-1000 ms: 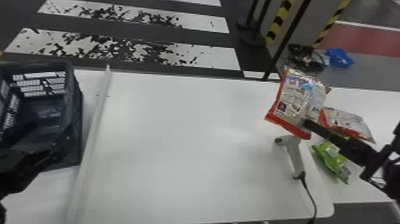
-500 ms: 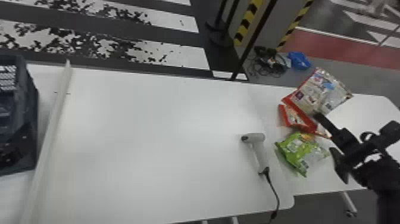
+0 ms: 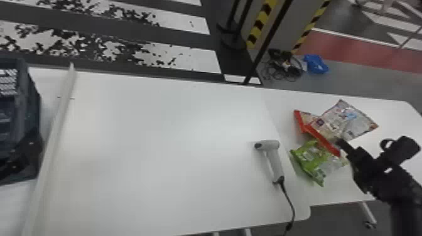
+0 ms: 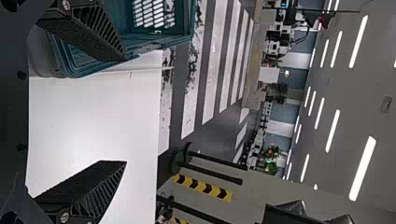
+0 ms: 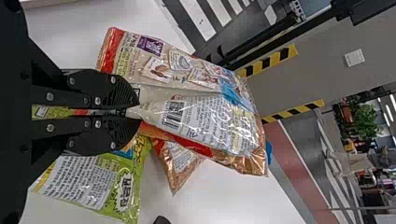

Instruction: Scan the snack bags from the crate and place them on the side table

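Your right claw (image 3: 339, 143) was closed on the red-edged snack bag (image 3: 351, 120) above the counter (image 3: 394, 117). Your left claw (image 3: 22, 153) stood wide open, empty, near the crate (image 3: 26, 94).

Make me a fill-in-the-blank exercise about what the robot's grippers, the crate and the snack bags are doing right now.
The black gripper pinching the beige, red-edged plastic snack bag is the robot's ____ one. The left gripper, fingers apart, holds ____. The crinkled bag nearest the white pistol-shaped scanner is mostly ____. The dark plastic crate stands toward the robot's ____.

Missing words: right; nothing; green; left.
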